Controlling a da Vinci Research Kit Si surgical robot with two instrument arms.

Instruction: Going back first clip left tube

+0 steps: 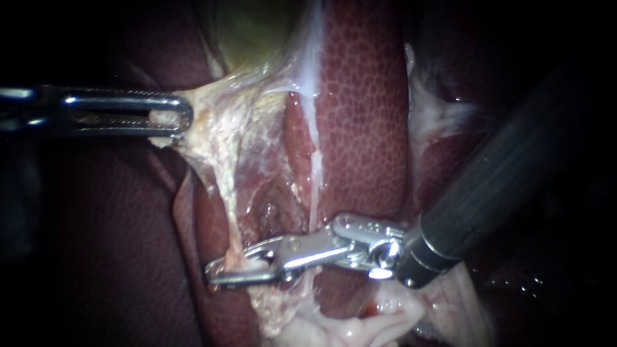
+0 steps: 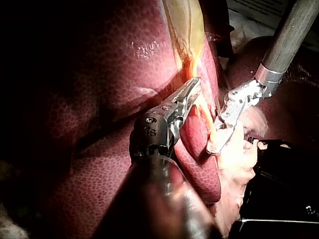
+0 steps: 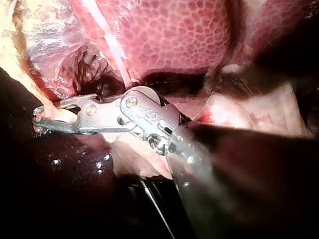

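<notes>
So my right instrument (image 1: 215,270), w/ end effector closed around left tube (image 1: 225,215), isn't backed off yet; left instrument (image 1: 183,115) clamped on pale tissue (image 1: 205,125).

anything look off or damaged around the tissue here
Nothing is clearly wrong. The one oddity is a small red patch on the pale tissue just under the right instrument. It could be slight oozing, but I cannot tell.

What carries everything in my view is the dark red liver (image 1: 366,115), filling the frame, with the yellow-green gallbladder (image 1: 257,32) lying on it at upper centre and pale tissue (image 1: 218,128) spreading down from there.
</notes>
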